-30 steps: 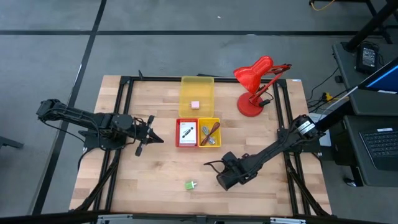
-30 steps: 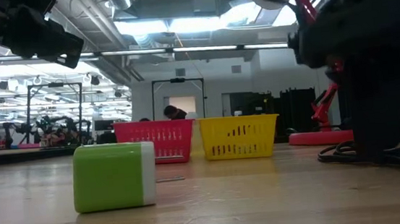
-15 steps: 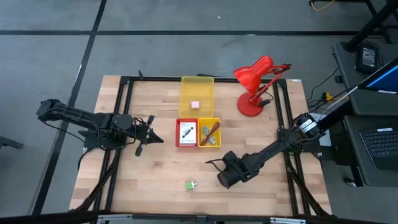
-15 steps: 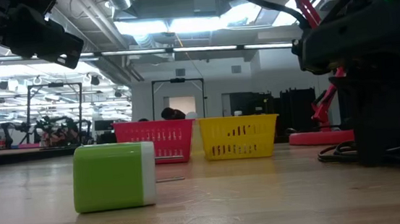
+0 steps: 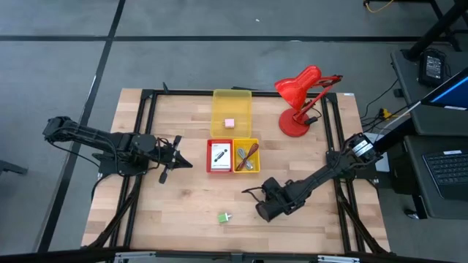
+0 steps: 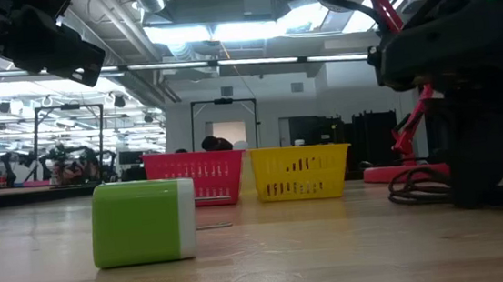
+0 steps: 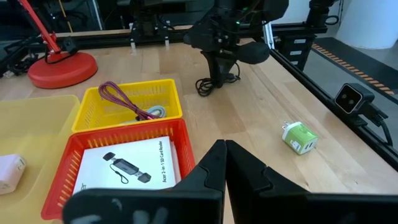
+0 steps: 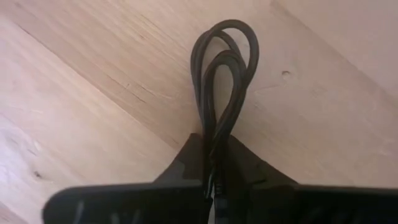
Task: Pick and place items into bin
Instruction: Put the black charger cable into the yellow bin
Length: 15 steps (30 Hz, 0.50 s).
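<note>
A black cable (image 5: pixel 251 191) lies in loops on the wooden table right of centre, and my right gripper (image 5: pixel 262 210) stands over it, pointing down and shut on it. The low view shows the cable (image 6: pixel 417 185) on the table beside that gripper. A green block (image 5: pixel 224 218) rests on its side near the front edge. A pink cube (image 5: pixel 229 123) sits in the clear yellow bin (image 5: pixel 231 102). The red basket (image 5: pixel 210 155) holds a white packet (image 5: pixel 220 155). My left gripper (image 5: pixel 178 152) hovers shut at the left, holding nothing. My right gripper pinches several strands of the black cable (image 8: pixel 214 134) together between its two fingers, coming from above and pointing steeply down. The fingers lie along the strands. The cable's loops (image 8: pixel 227 56) reach out past the fingertips and lie on the wood.
A yellow basket (image 5: pixel 254 142) with a reddish cord and a coiled grey cable stands beside the red one. The red desk lamp (image 5: pixel 298 102) stands at the back right. Black frame rails (image 5: pixel 146 131) run along the table's left and right sides. Bare wood stretches around the green block.
My right gripper has shut on the black cable while staying almost in place. The cable's loops, which lay flat and spread on the table, are now gathered and stand higher beside the gripper. The green block has stayed put.
</note>
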Each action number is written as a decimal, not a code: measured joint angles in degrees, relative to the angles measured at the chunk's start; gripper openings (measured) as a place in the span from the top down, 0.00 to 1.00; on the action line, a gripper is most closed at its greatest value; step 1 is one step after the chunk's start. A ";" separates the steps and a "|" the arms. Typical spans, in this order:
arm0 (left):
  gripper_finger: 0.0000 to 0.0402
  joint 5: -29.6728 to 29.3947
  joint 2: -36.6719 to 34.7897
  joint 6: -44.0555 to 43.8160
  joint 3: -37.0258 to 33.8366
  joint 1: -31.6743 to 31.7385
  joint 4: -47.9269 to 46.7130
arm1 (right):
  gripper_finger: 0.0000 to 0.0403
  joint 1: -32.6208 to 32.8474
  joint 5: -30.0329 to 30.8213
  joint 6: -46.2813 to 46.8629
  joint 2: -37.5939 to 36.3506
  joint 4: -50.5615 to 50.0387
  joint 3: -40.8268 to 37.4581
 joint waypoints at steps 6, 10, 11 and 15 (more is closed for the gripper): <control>1.00 -0.04 0.00 0.04 0.00 -0.01 0.02 | 0.96 1.82 4.64 -1.34 -0.05 -0.50 2.39; 1.00 -0.07 0.00 0.04 0.00 -0.01 0.01 | 0.96 2.95 9.90 -6.93 -2.51 2.12 4.21; 1.00 -0.07 0.00 0.03 0.00 0.01 0.02 | 0.96 3.14 11.02 -8.35 -3.08 3.50 4.28; 1.00 -0.07 0.00 -0.34 0.00 -0.01 0.01 | 0.96 3.79 16.52 -14.34 -5.53 7.82 4.18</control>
